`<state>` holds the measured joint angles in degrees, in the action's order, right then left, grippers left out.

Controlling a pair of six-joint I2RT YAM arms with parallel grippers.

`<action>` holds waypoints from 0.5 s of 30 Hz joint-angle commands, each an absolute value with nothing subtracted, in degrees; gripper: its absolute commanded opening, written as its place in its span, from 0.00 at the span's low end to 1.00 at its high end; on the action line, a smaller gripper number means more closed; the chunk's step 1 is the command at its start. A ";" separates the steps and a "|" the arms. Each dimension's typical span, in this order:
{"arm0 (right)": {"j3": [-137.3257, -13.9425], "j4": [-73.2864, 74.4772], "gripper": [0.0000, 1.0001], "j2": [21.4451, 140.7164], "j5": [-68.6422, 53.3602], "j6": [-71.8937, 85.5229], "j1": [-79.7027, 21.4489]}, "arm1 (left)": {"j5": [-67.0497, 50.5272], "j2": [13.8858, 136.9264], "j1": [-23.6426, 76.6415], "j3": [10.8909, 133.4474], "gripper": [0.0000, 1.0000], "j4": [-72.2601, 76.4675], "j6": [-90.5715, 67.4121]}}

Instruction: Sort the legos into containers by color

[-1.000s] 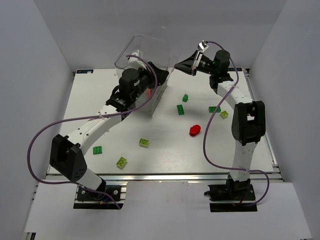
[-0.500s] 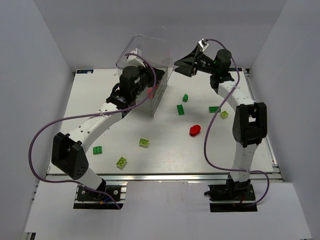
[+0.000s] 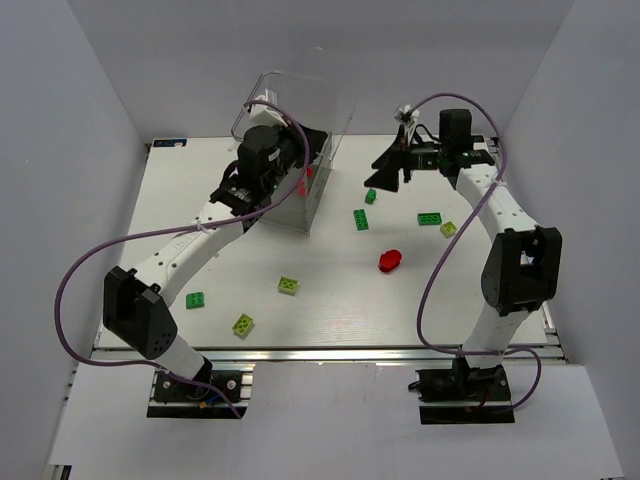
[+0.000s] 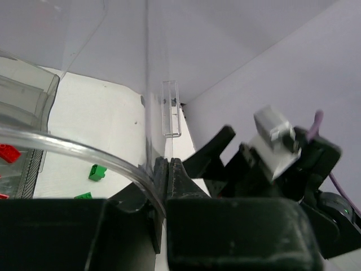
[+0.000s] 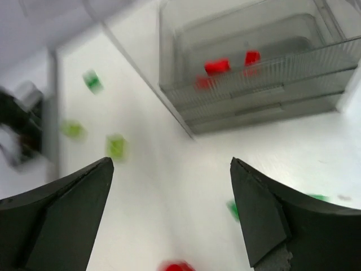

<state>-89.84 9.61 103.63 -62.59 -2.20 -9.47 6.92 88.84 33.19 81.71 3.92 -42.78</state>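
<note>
White table [image 3: 330, 300] carrying the clear box [image 3: 305, 205], its rounded lid [image 3: 300, 95] raised, at the far left of centre. Left gripper [image 4: 168, 165]: jaws pressed together on the lid's curved clear rim, a contact seen only in the left wrist view. Right gripper [image 5: 171, 162]: fingers spread wide, holding nothing, above the table to the right of the box. The right wrist view shows red bricks [image 5: 217, 66] lying in the uppermost visible drawer. Loose on the table, seen from overhead: one red piece [image 3: 389, 260], four dark green bricks [image 3: 360, 219] and three yellow-green bricks [image 3: 288, 285], all apart from the box.
</note>
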 commanded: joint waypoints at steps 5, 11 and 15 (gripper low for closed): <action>-89.75 70.26 0.89 101.69 -52.75 -98.08 -9.41 | 11.51 83.85 33.13 90.17 0.13 6.77 -41.31; -78.40 75.15 0.89 98.96 -44.30 -124.62 -9.58 | 11.25 82.44 33.13 90.62 0.13 4.40 -43.15; -78.84 75.15 0.89 101.16 -40.97 -125.77 -11.25 | 12.13 80.86 33.13 89.30 0.13 3.96 -43.94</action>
